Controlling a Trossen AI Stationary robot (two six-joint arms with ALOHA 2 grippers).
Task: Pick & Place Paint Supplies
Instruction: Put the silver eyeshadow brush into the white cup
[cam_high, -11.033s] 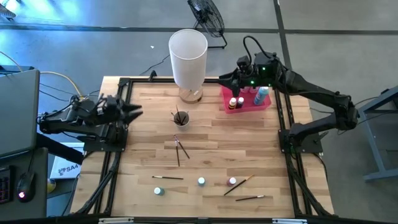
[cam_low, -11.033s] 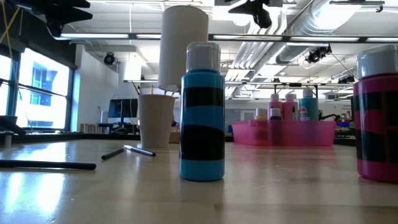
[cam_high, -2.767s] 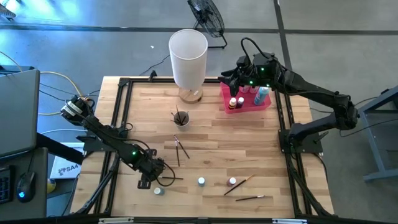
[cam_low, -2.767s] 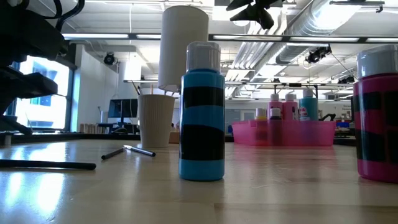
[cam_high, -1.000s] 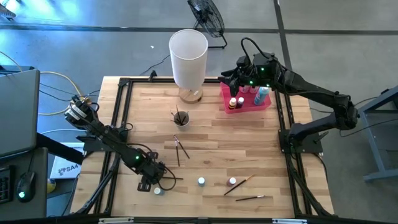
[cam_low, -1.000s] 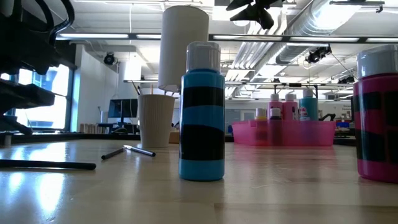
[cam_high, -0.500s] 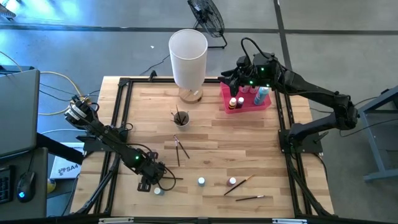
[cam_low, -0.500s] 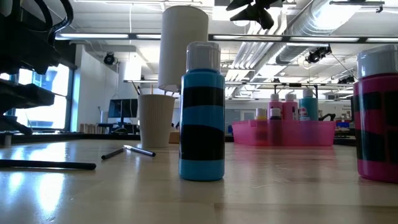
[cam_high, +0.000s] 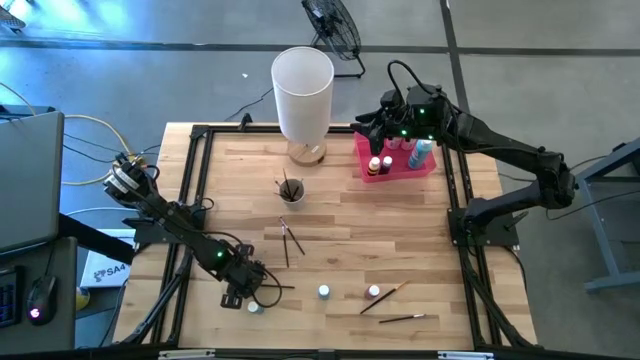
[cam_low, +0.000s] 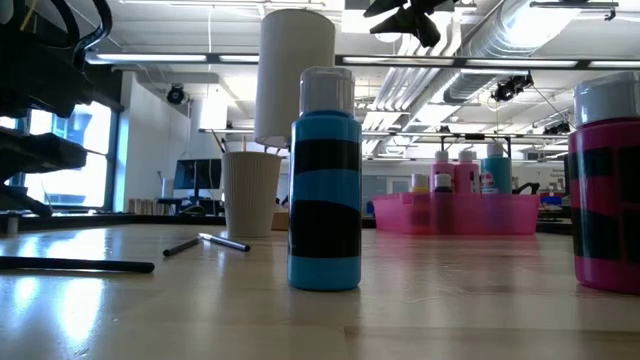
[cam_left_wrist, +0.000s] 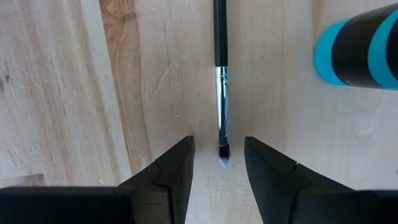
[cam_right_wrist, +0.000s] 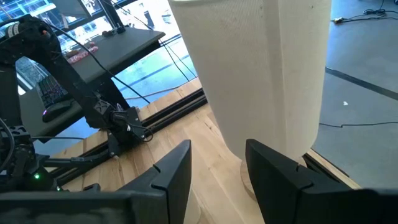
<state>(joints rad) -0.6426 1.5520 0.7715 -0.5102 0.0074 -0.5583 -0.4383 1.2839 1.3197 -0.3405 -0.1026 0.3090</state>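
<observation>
Your left gripper (cam_left_wrist: 219, 163) sits low at the table's 7 o'clock, fingers spread around the paintbrush (cam_left_wrist: 221, 87) tip, teal bottle (cam_left_wrist: 360, 46) just beside. Your right gripper (cam_right_wrist: 217, 163) hovers spread over the pink tray (cam_high: 428, 166) at 1 o'clock.

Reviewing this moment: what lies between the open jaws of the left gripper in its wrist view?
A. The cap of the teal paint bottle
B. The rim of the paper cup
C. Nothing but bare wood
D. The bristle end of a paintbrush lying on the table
D. In the left wrist view the paintbrush lies flat on the wood with its bristle tip in the gap of the left gripper, whose jaws stand open and clear of it; the teal paint bottle sits off to one side.
</observation>
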